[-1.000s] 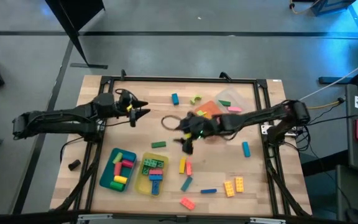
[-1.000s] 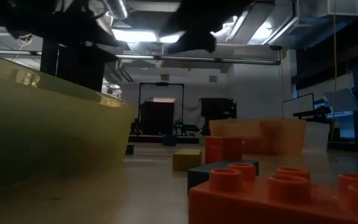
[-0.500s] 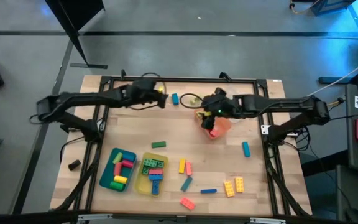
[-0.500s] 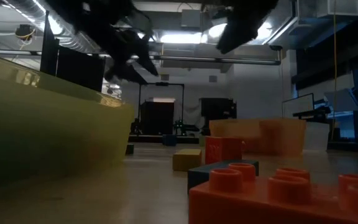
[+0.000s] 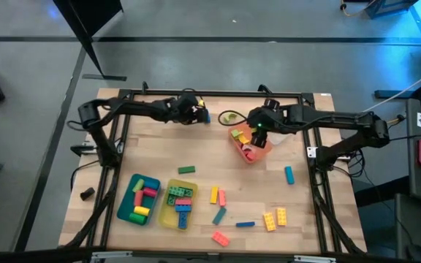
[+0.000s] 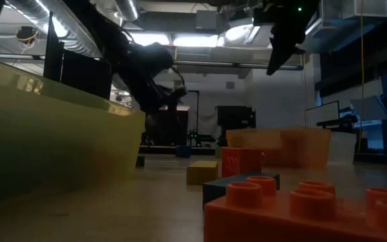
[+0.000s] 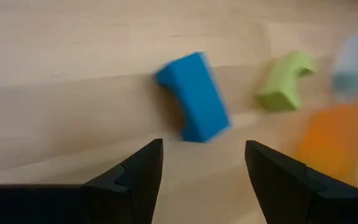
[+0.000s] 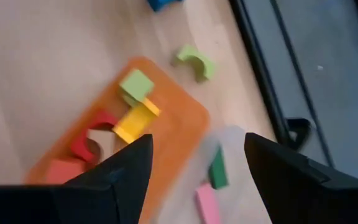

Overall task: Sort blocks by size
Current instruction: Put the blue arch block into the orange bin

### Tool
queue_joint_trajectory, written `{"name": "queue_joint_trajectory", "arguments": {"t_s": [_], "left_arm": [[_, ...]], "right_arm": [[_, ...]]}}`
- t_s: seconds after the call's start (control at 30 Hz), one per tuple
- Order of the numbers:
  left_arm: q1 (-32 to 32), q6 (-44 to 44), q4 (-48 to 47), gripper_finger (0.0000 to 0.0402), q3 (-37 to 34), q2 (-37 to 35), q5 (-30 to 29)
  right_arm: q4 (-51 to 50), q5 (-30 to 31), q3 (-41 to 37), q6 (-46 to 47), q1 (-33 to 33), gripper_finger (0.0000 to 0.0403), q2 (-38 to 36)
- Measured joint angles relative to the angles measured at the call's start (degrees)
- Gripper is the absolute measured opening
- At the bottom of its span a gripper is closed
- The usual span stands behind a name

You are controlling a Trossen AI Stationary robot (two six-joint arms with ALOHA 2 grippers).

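Note:
My left gripper (image 5: 195, 115) (image 7: 202, 163) stands open low over the table near its far edge. Just ahead of the fingertips a blue block (image 7: 193, 96) (image 5: 205, 115) lies flat on the wood, untouched. A green arched block (image 7: 284, 89) (image 5: 229, 117) lies beyond it. My right gripper (image 5: 257, 133) (image 8: 197, 158) hangs open and empty above the orange tray (image 8: 179, 118) (image 5: 253, 146). That tray holds a green (image 8: 137, 84), a yellow (image 8: 135, 123) and red blocks (image 8: 95, 127). More blocks lie loose near the table's front edge (image 5: 220, 237).
A teal tray (image 5: 139, 199) and a yellow tray (image 5: 179, 204), both holding blocks, stand at the front left. A clear tray (image 8: 229, 149) with a green and a pink block sits beside the orange one. Loose blocks (image 5: 275, 218) dot the front right. The table's frame rail (image 5: 210, 93) runs along the far edge.
My left gripper has swung from the table's left side toward the right along the far edge, sinking and rolling, up to the blue block. My right gripper has drawn back from the table's middle toward the far right to hang over the orange tray. Both stayed open.

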Motion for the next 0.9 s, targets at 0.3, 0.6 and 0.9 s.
{"name": "queue_joint_trajectory", "arguments": {"t_s": [0.3,0.6,0.9], "left_arm": [[1.64,-3.98,7.59,0.0211,0.07,4.10,0.33],[1.50,-7.00,9.21,0.0211,0.07,4.73,0.78],[-0.12,-10.96,9.15,0.0211,0.11,4.73,1.39]], "right_arm": [[-2.69,8.41,0.00,-3.83,0.04,0.0255,0.00],[-2.62,9.39,0.00,-5.78,0.02,0.0255,0.00],[-2.57,9.39,0.00,-5.78,0.04,0.0255,0.00]]}}
